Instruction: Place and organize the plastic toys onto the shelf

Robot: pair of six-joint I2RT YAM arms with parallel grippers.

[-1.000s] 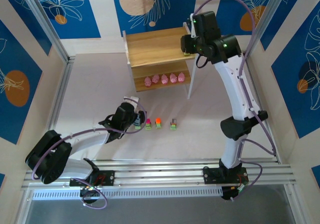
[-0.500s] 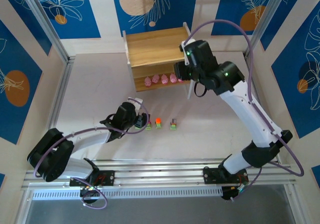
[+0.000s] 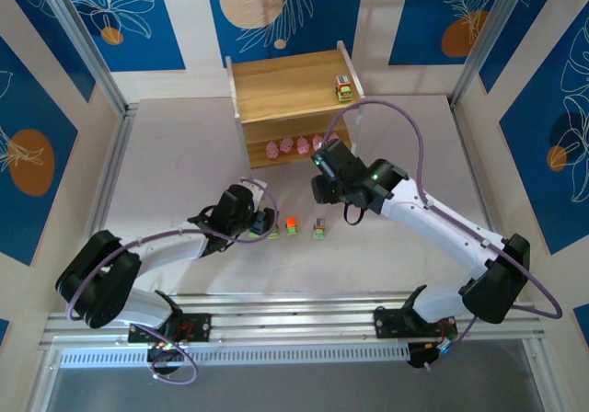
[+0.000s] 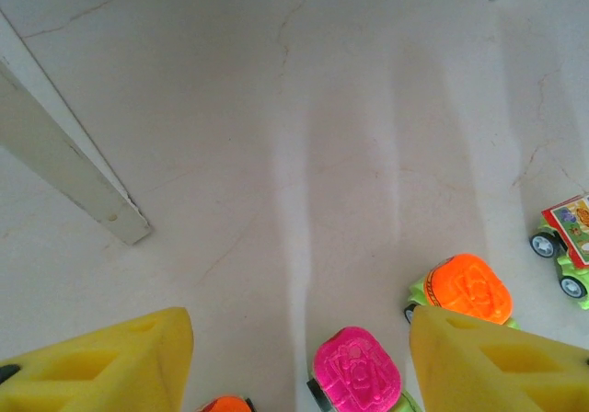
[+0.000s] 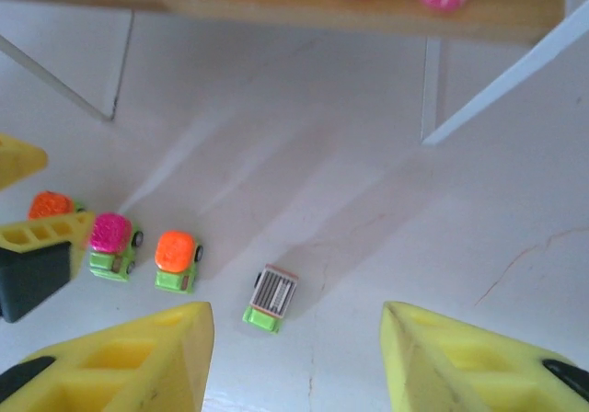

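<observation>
From above, the right gripper (image 5: pixel 294 329) is covering the right end of the lower tier of the shelf (image 3: pixel 276 85), but all five pink toys (image 3: pixel 287 145) are showing there, the rightmost only partly. Its wrist camera is cutting three of them off at the top edge. Its fingers (image 5: pixel 138 357) are standing apart with nothing between them.

In front of the shelf, the left gripper (image 4: pixel 296 334) is spreading its fingers (image 4: pixel 120 357) around an orange-topped car (image 4: pixel 225 403) that the frame's bottom edge is cropping, and contact is impossible to judge. A magenta-topped car (image 4: pixel 357 371), a second orange-topped car (image 4: pixel 465 291) and a half-cropped striped car (image 4: pixel 571 237) are lining up beside it.

A second ago the right gripper was up at the shelf's top tier. Now it is hanging lower, in front of the shelf, and a small car (image 3: pixel 343 87) is sitting uncovered at that tier's right end.
</observation>
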